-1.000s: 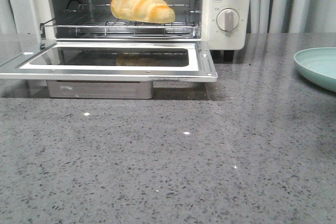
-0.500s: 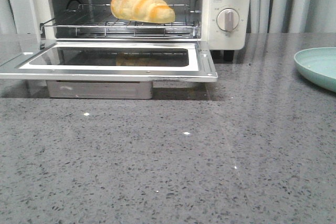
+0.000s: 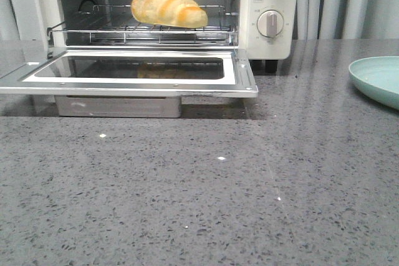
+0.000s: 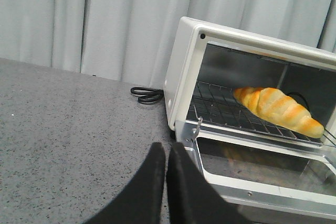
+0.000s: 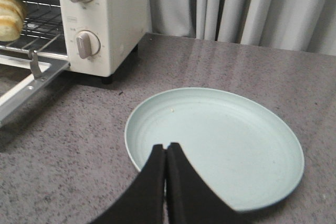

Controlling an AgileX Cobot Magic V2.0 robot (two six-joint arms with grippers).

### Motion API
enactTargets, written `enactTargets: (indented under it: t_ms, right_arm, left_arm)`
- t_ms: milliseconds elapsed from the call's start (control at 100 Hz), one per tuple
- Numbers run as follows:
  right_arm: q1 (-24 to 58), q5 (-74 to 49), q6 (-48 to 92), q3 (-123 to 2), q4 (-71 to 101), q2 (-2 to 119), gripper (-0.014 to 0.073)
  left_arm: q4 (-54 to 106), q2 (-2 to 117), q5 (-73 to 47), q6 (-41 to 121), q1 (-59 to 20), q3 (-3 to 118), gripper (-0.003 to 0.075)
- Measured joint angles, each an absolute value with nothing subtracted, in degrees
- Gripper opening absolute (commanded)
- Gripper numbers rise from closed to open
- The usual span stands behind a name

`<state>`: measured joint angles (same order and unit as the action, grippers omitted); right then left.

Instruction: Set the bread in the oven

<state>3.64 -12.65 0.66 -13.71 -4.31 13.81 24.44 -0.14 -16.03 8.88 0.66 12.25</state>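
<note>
The golden bread (image 3: 167, 5) lies on the wire rack (image 3: 143, 29) inside the cream-white oven (image 3: 274, 4), whose glass door (image 3: 134, 73) hangs open and flat. The left wrist view shows the bread (image 4: 278, 109) on the rack too. My left gripper (image 4: 166, 148) is shut and empty, hovering by the door's left corner. My right gripper (image 5: 166, 148) is shut and empty above the near rim of a pale green plate (image 5: 220, 140). Neither gripper appears in the front view.
The pale green plate (image 3: 377, 79) sits at the right of the grey speckled counter (image 3: 199, 191). A black power cord (image 4: 147, 94) coils behind the oven's left side. Grey curtains hang at the back. Two round knobs (image 3: 270, 23) face forward.
</note>
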Motion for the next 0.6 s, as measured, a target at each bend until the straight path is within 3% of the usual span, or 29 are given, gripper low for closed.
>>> enactTargets:
  t_ms: [600]
  right_arm:
    - [-2.6,-10.5,-1.1,-0.7,-3.6,1.1,-0.0057]
  left_arm:
    - [24.4,-0.1,-16.0,8.9,0.7,12.2,-0.0022]
